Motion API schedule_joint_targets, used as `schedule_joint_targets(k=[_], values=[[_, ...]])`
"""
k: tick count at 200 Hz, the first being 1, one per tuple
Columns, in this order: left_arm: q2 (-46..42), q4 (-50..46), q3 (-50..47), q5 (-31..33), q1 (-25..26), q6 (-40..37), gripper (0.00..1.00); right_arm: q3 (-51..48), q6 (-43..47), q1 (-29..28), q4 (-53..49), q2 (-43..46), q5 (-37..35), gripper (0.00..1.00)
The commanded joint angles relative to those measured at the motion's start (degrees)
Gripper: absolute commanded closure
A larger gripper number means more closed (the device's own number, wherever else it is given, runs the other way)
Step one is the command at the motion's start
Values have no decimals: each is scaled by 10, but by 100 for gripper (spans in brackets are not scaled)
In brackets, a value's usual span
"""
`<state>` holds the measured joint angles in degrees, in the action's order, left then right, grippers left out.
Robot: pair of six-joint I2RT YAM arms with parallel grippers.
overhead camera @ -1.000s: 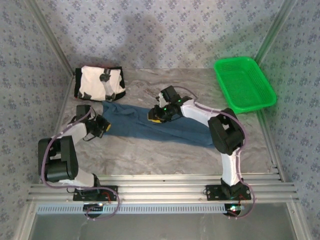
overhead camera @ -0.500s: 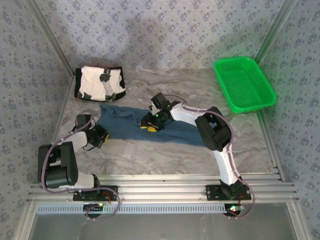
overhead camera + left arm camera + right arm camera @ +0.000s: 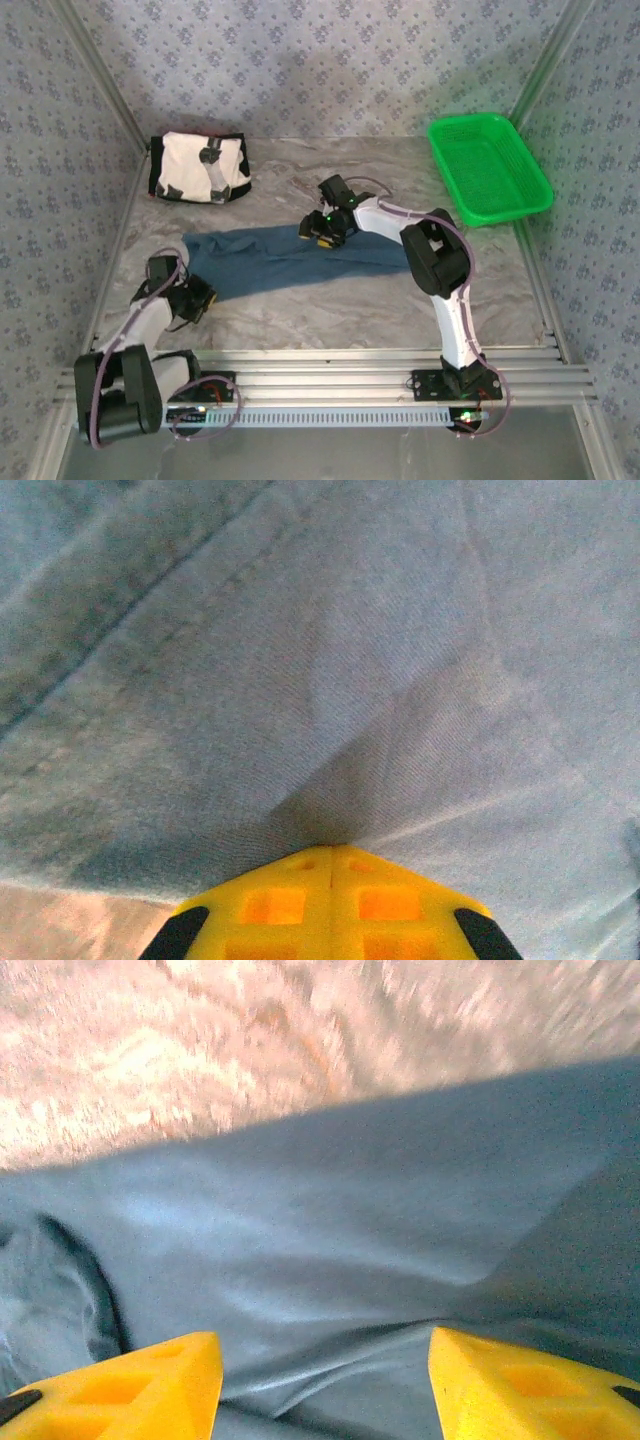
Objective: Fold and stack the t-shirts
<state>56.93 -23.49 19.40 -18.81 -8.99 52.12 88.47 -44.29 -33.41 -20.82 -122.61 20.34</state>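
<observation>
The dark teal-blue t-shirt lies stretched in a long band across the middle of the table. My left gripper is at its near-left corner. In the left wrist view the yellow jaws are pressed together with the cloth pinched at their tips. Over the shirt's far edge, my right gripper stands open. Its yellow fingers are spread apart just above the wrinkled cloth, holding nothing. The cream-white t-shirt with black edges lies folded at the back left.
A bright green plastic basket stands at the back right. The marbled table top is bare in front of the teal shirt. Aluminium rails run along the near edge by the arm bases.
My left gripper has pulled back toward the near-left corner, dragging the teal shirt's left end with it. My right gripper has opened wider, come down and shifted slightly.
</observation>
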Motion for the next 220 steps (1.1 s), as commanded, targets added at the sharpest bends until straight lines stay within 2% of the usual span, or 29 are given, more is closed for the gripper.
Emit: schedule_joint_targets(k=[1, 21, 36, 55, 72, 95, 112, 151, 186, 220], values=[[-93, -141, -1, -7, -3, 21, 95, 29, 33, -13, -15, 31, 3, 41], [-186, -177, 40, -10, -2, 65, 88, 49, 20, -43, -4, 32, 72, 44], [-191, -173, 69, -14, -3, 77, 83, 90, 0, -75, 14, -2, 123, 46], [-131, -163, 118, -3, -5, 39, 76, 192, 16, -116, -14, -71, 165, 48], [-53, -126, 154, -19, -20, -3, 72, 295, 45, -140, -65, -130, 167, 51], [43, -102, 194, -39, -42, -36, 78, 372, 37, -149, -80, -200, 200, 60], [79, -92, 204, -34, -56, -46, 84, 381, 12, -155, -52, -218, 233, 65], [133, -26, 165, -38, -77, -37, 89, 335, -21, -169, -19, -214, 246, 65], [151, 14, 140, -42, -80, -35, 89, 336, -69, -175, 23, -243, 203, 63], [147, 11, 106, -38, -80, -48, 90, 345, -140, -150, 112, -280, 150, 61]])
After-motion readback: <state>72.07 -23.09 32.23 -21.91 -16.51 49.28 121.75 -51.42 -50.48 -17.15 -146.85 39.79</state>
